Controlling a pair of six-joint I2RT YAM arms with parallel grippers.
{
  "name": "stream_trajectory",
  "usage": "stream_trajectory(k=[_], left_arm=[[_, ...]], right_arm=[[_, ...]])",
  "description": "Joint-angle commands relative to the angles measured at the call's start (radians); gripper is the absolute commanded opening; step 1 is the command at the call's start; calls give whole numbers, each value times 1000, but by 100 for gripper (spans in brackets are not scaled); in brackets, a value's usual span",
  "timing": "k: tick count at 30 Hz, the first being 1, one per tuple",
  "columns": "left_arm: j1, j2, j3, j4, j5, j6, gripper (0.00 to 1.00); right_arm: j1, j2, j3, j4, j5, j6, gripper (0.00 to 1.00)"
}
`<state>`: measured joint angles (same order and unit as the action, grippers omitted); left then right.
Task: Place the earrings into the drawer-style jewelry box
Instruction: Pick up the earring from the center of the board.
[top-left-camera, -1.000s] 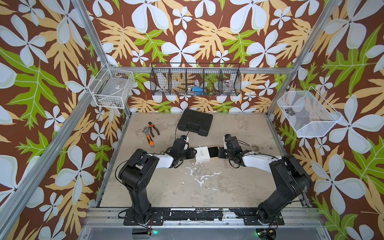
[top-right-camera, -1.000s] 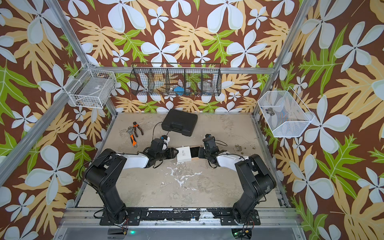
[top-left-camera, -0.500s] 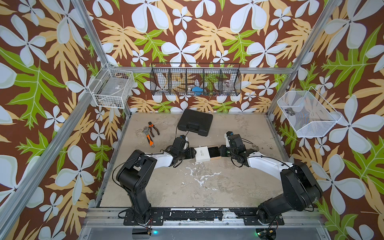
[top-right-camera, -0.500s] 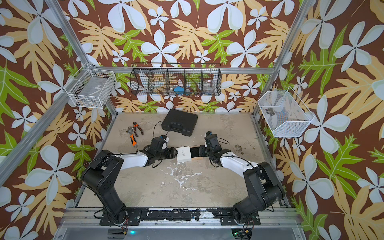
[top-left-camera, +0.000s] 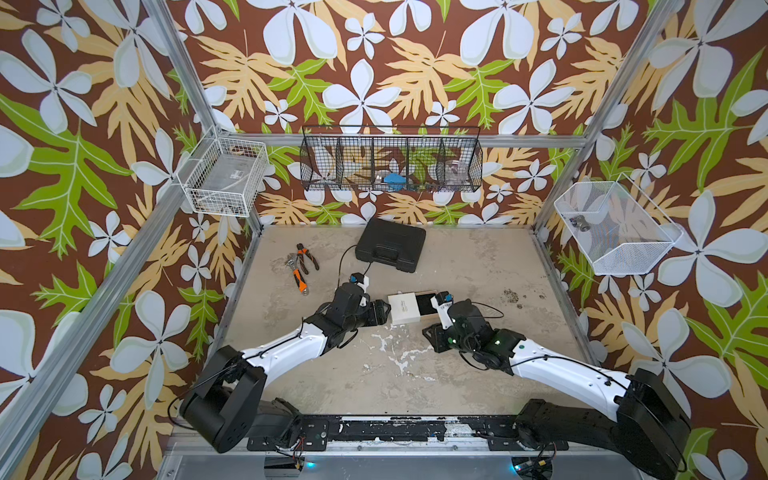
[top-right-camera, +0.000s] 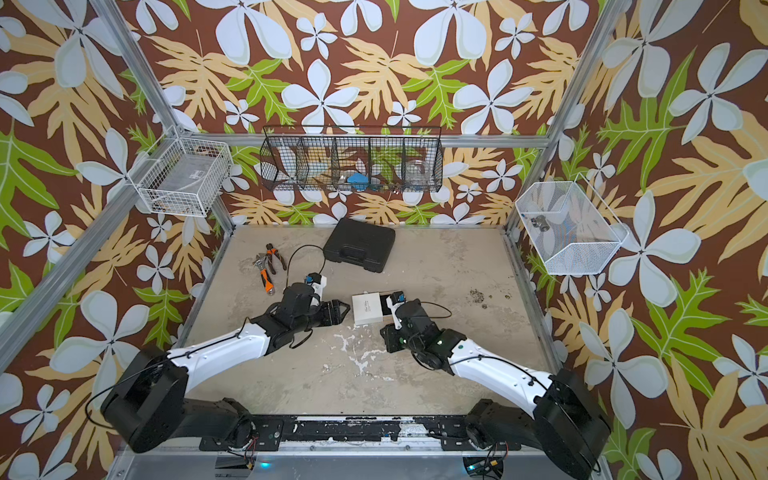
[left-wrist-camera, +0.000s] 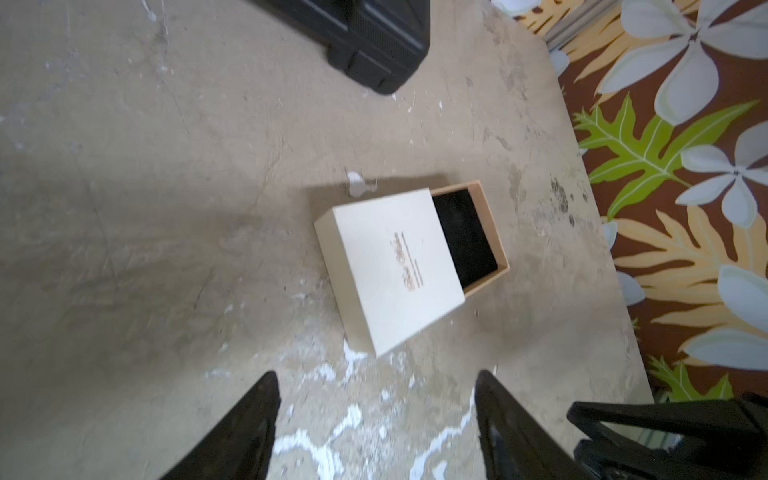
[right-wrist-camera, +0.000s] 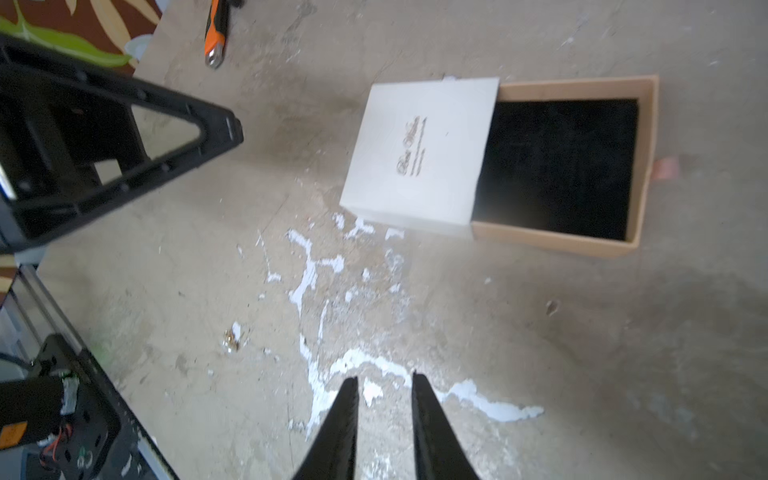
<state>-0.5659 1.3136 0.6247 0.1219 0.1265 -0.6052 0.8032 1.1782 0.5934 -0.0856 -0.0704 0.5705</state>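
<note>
The drawer-style jewelry box lies mid-table: a white sleeve (top-left-camera: 402, 306) (top-right-camera: 367, 308) (left-wrist-camera: 395, 270) (right-wrist-camera: 419, 153) with its tan, black-lined tray (top-left-camera: 426, 302) (left-wrist-camera: 465, 237) (right-wrist-camera: 561, 166) slid partly out on the right. Nothing shows on the black lining. My left gripper (top-left-camera: 387, 311) (top-right-camera: 346, 309) (left-wrist-camera: 374, 374) stands open just left of the sleeve, apart from it. Nearer the front, my right gripper (top-left-camera: 430, 337) (right-wrist-camera: 383, 377) hangs over white paint flecks, its fingers a narrow gap apart and empty. A tiny glinting speck (right-wrist-camera: 230, 341) on bare table may be the earrings.
A black plastic case (top-left-camera: 390, 245) sits at the back of the table. Pliers (top-left-camera: 301, 266) lie at the back left. Dark crumbs (top-left-camera: 511, 296) dot the right side. White paint flecks (top-left-camera: 395, 353) spread in front of the box. Wire baskets hang on the walls.
Both grippers have let go of the box. The left one opened and backed off leftward. The right one swung away from the tray toward the front and opened slightly.
</note>
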Motion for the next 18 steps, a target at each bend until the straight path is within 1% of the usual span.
stream_trajectory(k=[1, 4, 6, 10, 13, 18], left_arm=[[-2, -82, -82, -34, -30, -24, 72], [-2, -160, -153, -54, -44, -18, 72], [-1, -205, -195, -59, -56, -12, 72], [-1, -242, -241, -57, -62, -9, 72], [-2, -238, -253, -44, -57, -3, 72], [-1, -223, -269, -10, -51, 7, 72]], right_arm=[[115, -30, -46, 2, 83, 31, 25], [231, -28, -70, 20, 150, 28, 23], [330, -12, -78, 39, 232, 14, 23], [457, 68, -51, 60, 346, -14, 23], [506, 156, -3, 46, 424, -41, 22], [523, 297, 89, -38, 513, -70, 21]])
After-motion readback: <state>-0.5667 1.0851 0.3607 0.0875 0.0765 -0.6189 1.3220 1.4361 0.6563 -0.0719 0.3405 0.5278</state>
